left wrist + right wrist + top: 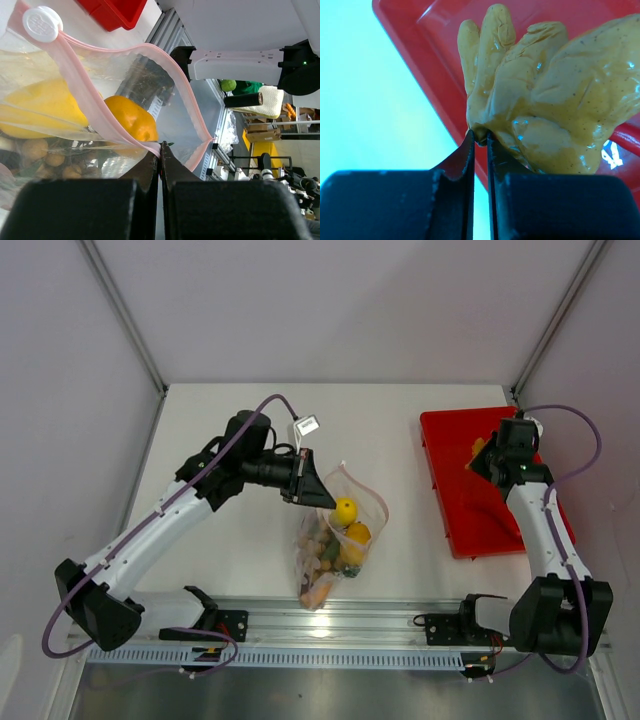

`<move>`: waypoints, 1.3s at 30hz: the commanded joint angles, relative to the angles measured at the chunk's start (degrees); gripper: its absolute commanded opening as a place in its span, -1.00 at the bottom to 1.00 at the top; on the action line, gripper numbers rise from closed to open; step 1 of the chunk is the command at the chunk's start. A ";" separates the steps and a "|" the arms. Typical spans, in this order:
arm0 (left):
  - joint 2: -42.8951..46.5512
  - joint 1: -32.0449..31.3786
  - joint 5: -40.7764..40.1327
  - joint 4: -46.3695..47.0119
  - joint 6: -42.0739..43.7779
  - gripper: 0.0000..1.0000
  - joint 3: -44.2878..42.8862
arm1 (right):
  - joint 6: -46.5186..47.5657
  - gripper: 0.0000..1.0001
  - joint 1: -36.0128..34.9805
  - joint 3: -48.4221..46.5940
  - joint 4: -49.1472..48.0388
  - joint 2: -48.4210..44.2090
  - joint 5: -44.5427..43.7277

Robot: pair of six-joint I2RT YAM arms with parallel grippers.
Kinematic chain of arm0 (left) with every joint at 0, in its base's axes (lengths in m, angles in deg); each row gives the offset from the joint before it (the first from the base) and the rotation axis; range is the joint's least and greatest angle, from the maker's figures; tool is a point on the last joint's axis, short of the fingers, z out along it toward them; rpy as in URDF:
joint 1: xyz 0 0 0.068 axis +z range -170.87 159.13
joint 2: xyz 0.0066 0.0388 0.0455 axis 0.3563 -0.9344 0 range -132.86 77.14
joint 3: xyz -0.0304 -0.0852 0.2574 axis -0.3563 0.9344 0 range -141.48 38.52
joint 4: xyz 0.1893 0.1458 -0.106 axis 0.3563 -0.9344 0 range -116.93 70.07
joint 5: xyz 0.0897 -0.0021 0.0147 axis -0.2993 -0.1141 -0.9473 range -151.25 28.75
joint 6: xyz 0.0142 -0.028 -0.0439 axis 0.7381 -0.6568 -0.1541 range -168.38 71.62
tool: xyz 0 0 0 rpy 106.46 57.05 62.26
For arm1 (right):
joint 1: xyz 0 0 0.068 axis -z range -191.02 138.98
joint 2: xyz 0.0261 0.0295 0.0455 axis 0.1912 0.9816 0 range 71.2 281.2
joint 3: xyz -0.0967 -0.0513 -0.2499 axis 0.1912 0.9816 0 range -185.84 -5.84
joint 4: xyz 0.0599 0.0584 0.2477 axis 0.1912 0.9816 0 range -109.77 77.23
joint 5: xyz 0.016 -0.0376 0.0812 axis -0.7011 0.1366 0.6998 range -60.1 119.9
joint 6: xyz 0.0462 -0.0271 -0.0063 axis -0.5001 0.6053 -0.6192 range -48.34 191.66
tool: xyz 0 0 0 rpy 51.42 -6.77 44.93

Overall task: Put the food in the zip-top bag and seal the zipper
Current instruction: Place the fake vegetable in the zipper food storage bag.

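Note:
The clear zip-top bag lies mid-table with several toy foods inside, among them a yellow piece and an orange one. My left gripper is shut on the zipper, the pink strip along the mouth, and holds that edge up. The mouth gapes in the left wrist view, with a white slider at one end. A yellow pepper and an orange pepper show through the plastic. Above the red tray, my right gripper is shut on a mustard-yellow lobed toy food.
The red tray sits at the right of the table, below the held food. A metal rail runs along the near edge by the arm bases. White walls enclose the table at the back and sides.

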 commanded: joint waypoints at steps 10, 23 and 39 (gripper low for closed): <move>-0.51 -0.33 0.86 4.65 -0.33 -0.99 -0.67 | 4.33 -1.00 -14.19 -7.94 9.98 -11.97 9.49; -2.63 -0.60 -0.37 4.03 0.37 -0.99 -2.87 | 4.42 -1.00 -36.78 -17.34 23.07 -16.38 17.22; -2.36 -1.74 0.15 4.39 0.11 -0.99 -2.78 | 3.62 -1.00 -54.36 -25.43 32.92 -8.30 16.09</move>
